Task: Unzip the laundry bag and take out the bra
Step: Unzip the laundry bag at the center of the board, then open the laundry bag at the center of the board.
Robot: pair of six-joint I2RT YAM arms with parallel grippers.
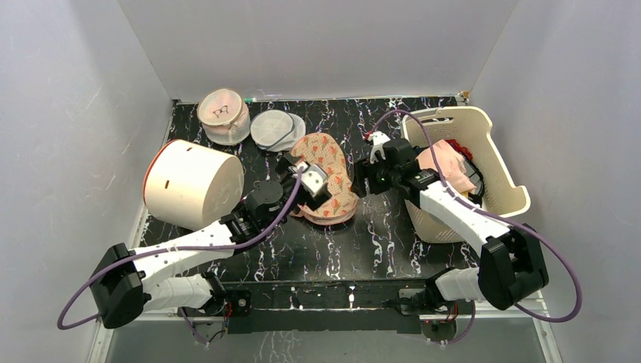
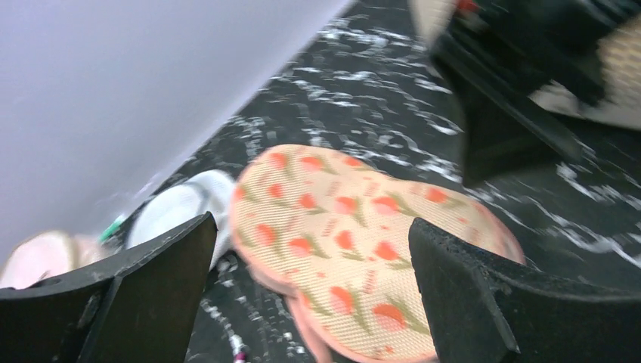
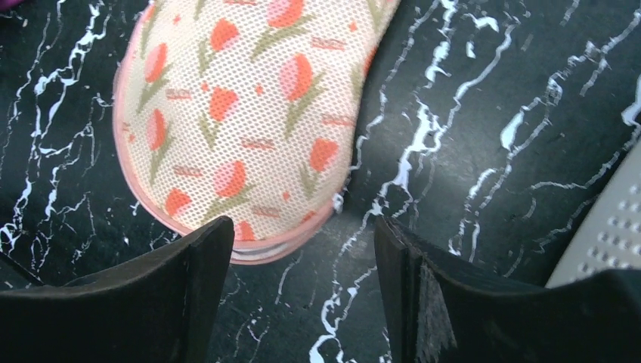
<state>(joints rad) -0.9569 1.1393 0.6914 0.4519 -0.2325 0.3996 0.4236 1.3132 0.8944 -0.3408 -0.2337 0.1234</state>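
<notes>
Both our left claw [image 2: 310,227] and right claw [image 3: 302,227] gape empty over the peach, red-tulip laundry bag [image 3: 249,113]; white pouch [image 2: 178,208] left of them, basket [image 1: 442,115] right.

Laundry bag [image 2: 340,242] blurred in left wrist view.

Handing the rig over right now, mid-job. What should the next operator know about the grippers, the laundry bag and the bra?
Left gripper: open, empty, hovering over the laundry bag.
Right gripper: open, empty, low beside the bag on the basket side.
Bag: flat on the table, looks closed; zip pull not visible.
Bra: not in view.
Done: nothing visible yet.
Left: unzip the bag, take the bra out.
</notes>
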